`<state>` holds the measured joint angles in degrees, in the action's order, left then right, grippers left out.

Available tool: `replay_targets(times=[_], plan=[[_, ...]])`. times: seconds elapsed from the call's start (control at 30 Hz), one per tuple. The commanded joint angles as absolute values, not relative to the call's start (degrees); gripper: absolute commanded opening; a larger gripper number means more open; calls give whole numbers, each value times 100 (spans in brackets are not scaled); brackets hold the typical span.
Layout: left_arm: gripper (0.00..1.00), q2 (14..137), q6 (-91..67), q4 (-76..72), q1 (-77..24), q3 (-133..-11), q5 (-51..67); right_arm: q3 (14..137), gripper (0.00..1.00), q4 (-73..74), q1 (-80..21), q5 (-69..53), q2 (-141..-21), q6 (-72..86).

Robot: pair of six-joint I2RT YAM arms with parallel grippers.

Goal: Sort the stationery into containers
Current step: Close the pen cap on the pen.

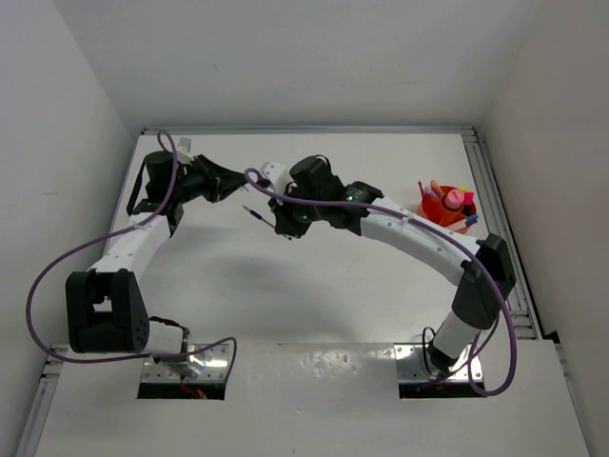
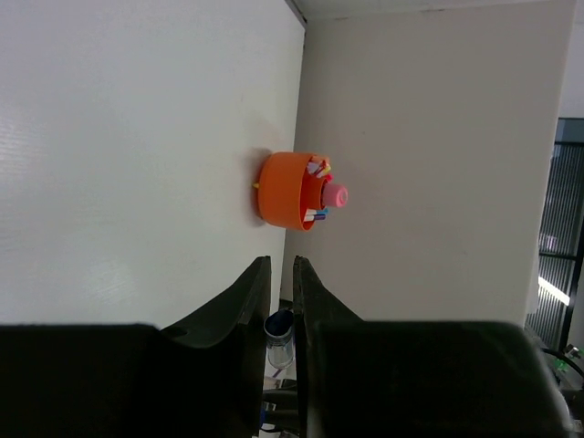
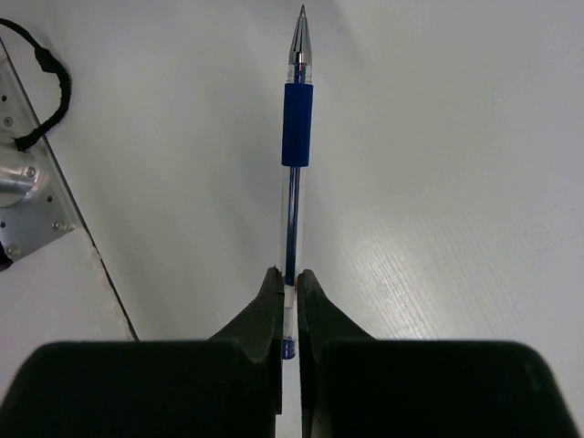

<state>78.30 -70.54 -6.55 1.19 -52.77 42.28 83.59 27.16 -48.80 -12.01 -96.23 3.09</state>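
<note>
Right hand (image 3: 289, 285): fingers pinched tight on the rear end of a blue pen (image 3: 297, 137). The wrist view shows the clear barrel, the dark blue grip and the tip running straight up the frame from the fingertips.
Blue pen, overhead view (image 1: 255, 214): centre of the frame, a little above the middle, sticking out to the upper left from the right hand (image 1: 274, 222). Whether the tip touches the surface (image 1: 238, 286) cannot be told.
Left hand (image 2: 281, 272): fingers drawn almost together with only a thin slit between them, and a small clear pen cap gripped in it.
Left hand, overhead view (image 1: 238, 183): upper left of centre, pointing right, near the right arm's wrist.
Orange bowl (image 1: 433, 211): upper right of the overhead frame, on the surface near the right rail, well apart from both hands.
Bowl contents: several pens and markers standing up out of it, among them a pink-capped item (image 1: 455, 198).
Bowl, left wrist view (image 2: 283, 192): centre of the frame, beyond the fingertips, with the pink cap (image 2: 336, 194) poking past its rim.
</note>
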Motion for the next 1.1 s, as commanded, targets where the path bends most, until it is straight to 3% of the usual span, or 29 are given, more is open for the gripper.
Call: replay_targets(times=[0.0, 1.07], plan=[[0, 7629, -6891, -765, 62, -5484, 4202, 8569, 0, 2601, -4825, -1169, -9563, 404], [0, 7620, -6434, -422, -308, -5493, 3911, 8534, 0, 2601, -4597, -1204, -9554, 606]])
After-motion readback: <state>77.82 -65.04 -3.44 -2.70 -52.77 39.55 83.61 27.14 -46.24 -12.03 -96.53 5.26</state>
